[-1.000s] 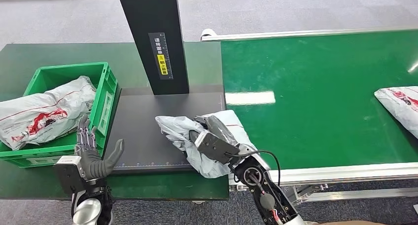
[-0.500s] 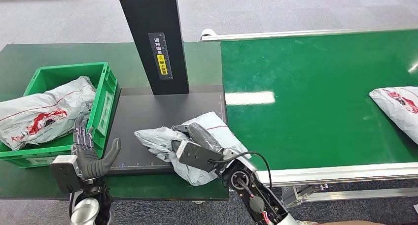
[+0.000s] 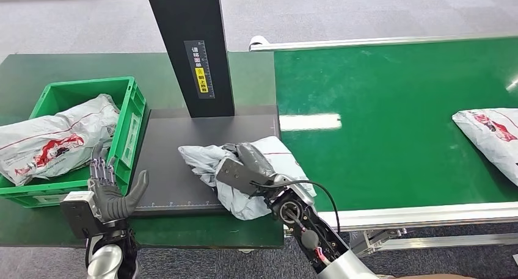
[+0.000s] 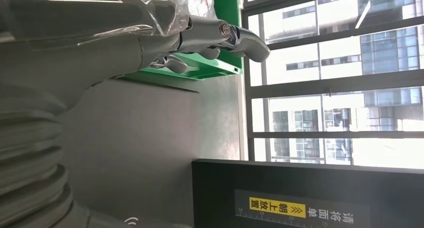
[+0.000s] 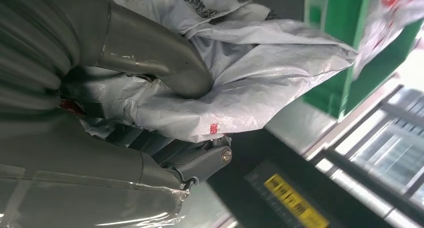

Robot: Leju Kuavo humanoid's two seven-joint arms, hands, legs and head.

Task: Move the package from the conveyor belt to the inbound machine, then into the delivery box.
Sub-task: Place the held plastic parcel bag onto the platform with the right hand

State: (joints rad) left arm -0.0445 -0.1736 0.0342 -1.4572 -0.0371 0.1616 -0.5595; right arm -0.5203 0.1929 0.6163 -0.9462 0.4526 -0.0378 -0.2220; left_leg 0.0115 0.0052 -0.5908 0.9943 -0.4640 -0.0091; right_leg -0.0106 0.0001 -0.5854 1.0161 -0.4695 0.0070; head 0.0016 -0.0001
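Grey carpet, green belt [image 3: 397, 126]. Right hand [image 3: 244, 169] fingers clenched round package [image 3: 201, 159], straddling black scanner plate [image 3: 177, 151]; advise flat, central placement. Left hand [image 3: 110, 187] fingers spread, empty, beside delivery box [image 3: 131, 117]

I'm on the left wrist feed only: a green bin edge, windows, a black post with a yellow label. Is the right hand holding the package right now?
Observer: Yes. The right hand grips a crumpled grey package; the right wrist view shows the thumb pressed into the plastic.
Operator: Where is the package sitting?
Observer: It lies across the dark platform of the inbound machine, with its right part over the platform's edge toward the conveyor belt.
Operator: Is the delivery box empty?
Observer: No. The green delivery box already holds a white parcel with red print.
Operator: Anything else on the belt?
Observer: One more white parcel, at the belt's far right.
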